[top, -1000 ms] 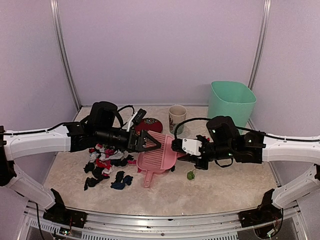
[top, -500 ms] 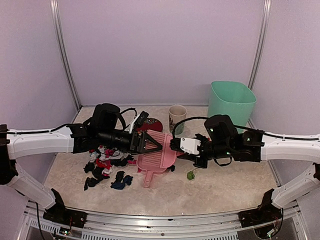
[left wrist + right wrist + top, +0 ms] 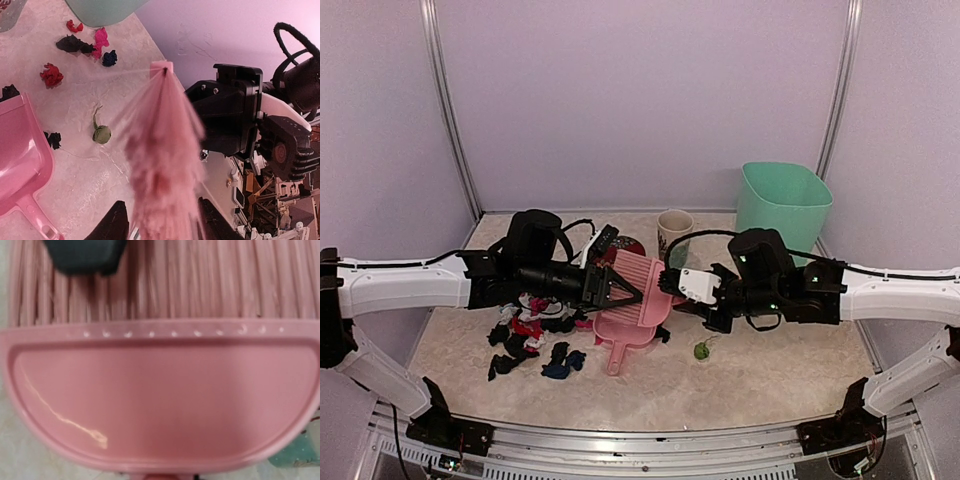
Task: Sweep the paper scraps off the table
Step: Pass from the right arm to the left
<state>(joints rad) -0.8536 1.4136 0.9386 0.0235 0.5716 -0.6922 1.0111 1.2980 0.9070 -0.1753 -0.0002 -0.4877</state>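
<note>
The beige, stone-mottled tabletop [image 3: 770, 375] carries a heap of small crumpled paper scraps [image 3: 530, 335], mostly black with red and white, at near left. Just right of them lies a pink plastic dustpan [image 3: 620, 345], then a lone green scrap [image 3: 701, 351]. At the far edge stand a red round plate [image 3: 633, 244], a printed beige cup [image 3: 673, 233] and, far right, a teal plastic bin [image 3: 782, 205].

White arm links [image 3: 400, 285], black joints [image 3: 535, 235] and left end effector [image 3: 625, 288], looping cables [image 3: 705, 237].
</note>
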